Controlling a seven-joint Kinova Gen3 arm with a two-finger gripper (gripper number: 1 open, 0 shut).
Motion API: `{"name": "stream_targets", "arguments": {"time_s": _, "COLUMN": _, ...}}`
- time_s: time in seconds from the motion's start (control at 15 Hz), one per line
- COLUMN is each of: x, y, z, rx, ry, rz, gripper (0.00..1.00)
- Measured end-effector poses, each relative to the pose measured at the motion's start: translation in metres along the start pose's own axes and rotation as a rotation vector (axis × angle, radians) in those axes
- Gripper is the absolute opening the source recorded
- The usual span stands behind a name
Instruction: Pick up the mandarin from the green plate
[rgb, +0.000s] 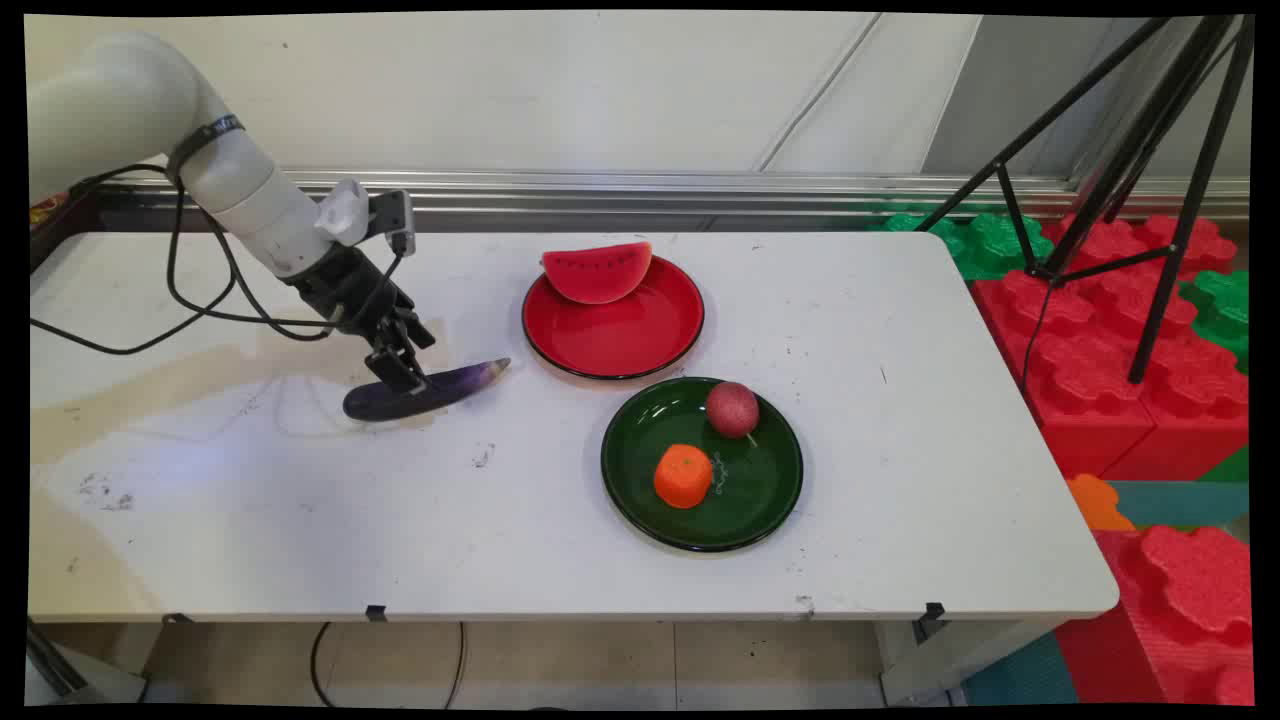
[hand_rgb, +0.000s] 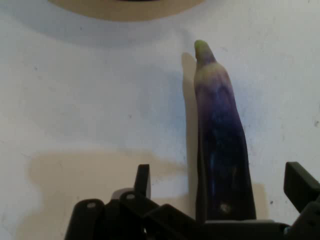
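The gripper (rgb: 398, 375), fingers spread apart, straddles the thick end of the purple eggplant (rgb: 430, 392) lying on the white table (rgb: 900, 480), at nine o'clock from the red plate (rgb: 650, 340).

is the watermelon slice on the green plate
No, the watermelon slice sits on the back rim of the red plate, while the green plate holds an orange fruit and a red one.

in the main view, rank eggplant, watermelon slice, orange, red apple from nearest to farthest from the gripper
From the gripper:
1. eggplant, lying right under it
2. watermelon slice, on the red plate's far rim
3. orange, front of the green plate
4. red apple, behind it
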Motion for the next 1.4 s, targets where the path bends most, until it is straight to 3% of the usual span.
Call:
{"name": "stream_targets", "arguments": {"time_s": 0.53, "x": 0.012, "y": 0.006, "z": -0.032, "rx": -0.005, "ry": 0.076, "rz": 0.075, "gripper": 1.00}}
{"name": "stream_targets", "arguments": {"time_s": 1.07, "x": 0.043, "y": 0.027, "z": -0.057, "rx": -0.055, "ry": 0.171, "rz": 0.179, "gripper": 1.00}}
{"name": "stream_targets", "arguments": {"time_s": 1.4, "x": 0.071, "y": 0.048, "z": -0.054, "rx": -0.103, "ry": 0.220, "rz": 0.241, "gripper": 1.00}}
